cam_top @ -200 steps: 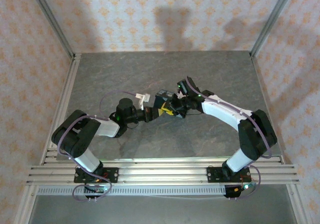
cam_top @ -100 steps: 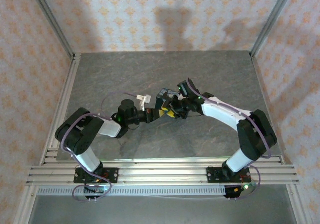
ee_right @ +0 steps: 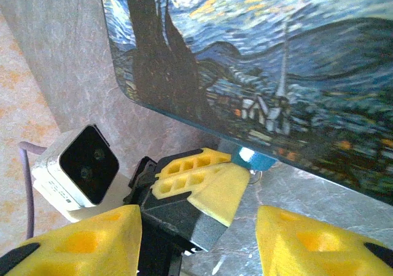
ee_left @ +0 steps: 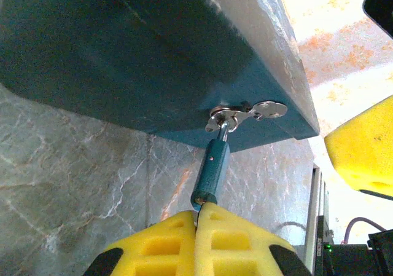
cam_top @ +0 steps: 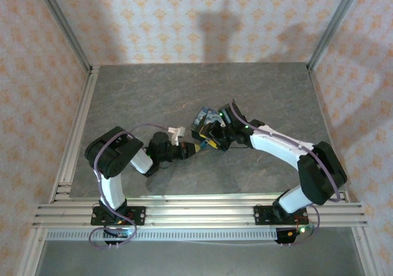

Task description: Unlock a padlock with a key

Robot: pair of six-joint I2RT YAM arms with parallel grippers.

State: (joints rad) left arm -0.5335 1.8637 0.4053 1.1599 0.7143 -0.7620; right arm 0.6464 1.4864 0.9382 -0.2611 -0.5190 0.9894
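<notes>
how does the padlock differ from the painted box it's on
The padlock is tiny and slim; the box is broad, dwarfing it. The padlock is plain blue; the box face carries a swirled night-sky painting. The padlock is hooked on the box's metal hasp, its free end at the shut left hand. Both are blue.

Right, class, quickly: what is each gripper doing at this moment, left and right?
Left gripper: shut, fingertips together at the lower end of the padlock; whether anything is pinched cannot be told.
Right gripper: open, holding nothing.
</notes>
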